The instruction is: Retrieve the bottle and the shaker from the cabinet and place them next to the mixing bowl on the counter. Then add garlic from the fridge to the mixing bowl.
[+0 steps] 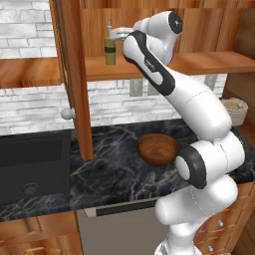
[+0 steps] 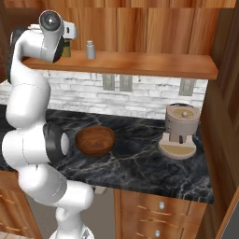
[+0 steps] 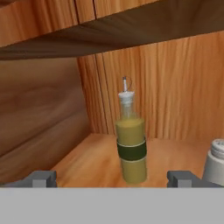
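The olive-yellow bottle (image 3: 131,146) stands upright on the cabinet shelf (image 1: 209,62), also seen as the bottle (image 1: 109,49). My gripper (image 3: 113,178) is open just in front of it, fingertips (image 3: 43,178) wide apart, the bottle slightly right of centre and untouched. The grey shaker (image 2: 90,50) stands to the bottle's right, the shaker (image 3: 215,162) near my right fingertip. The wooden mixing bowl (image 1: 158,148) sits on the black marble counter (image 1: 114,174) below. The fridge and the garlic are out of view.
The open cabinet door (image 1: 74,74) with its round knob (image 1: 67,113) hangs left of the bottle. A dark sink (image 1: 30,164) lies at the counter's left. A beige coffee machine (image 2: 179,130) stands at the right.
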Tool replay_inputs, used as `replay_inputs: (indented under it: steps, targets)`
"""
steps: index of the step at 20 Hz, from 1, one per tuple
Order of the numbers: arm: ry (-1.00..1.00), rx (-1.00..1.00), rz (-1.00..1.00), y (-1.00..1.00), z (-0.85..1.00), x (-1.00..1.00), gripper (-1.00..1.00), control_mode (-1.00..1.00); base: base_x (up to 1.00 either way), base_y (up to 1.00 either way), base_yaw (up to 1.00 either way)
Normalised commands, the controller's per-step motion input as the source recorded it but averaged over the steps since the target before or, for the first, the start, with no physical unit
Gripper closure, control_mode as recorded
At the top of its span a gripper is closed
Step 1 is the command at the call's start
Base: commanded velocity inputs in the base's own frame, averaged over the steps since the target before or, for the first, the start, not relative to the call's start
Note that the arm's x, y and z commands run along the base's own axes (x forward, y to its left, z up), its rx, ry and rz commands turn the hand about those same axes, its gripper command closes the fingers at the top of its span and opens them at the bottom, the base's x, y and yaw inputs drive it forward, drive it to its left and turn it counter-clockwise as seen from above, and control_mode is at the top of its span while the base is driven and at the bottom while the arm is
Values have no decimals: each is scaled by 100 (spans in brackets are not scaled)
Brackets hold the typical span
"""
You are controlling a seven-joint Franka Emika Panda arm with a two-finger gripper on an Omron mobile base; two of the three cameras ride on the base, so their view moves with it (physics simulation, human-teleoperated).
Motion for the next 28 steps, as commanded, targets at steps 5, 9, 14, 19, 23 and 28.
replay_inputs:
  steps: [5, 9, 14, 19, 23, 28]
  targets:
    - [3, 5, 0, 0, 0, 52, -100, -100, 0, 0, 0]
    - [-2, 3, 0, 1, 0, 48, -100, -100, 0, 0, 0]
    - [0, 4, 1, 6, 0, 49, -100, -100, 0, 0, 0]
    - [0, 1, 4, 20, 0, 43, -100, -100, 0, 0, 0]
    - [0, 0, 3, 1, 0, 39, -100, -100, 0, 0, 0]
    - [0, 0, 3, 4, 0, 46, -100, -100, 0, 0, 0]
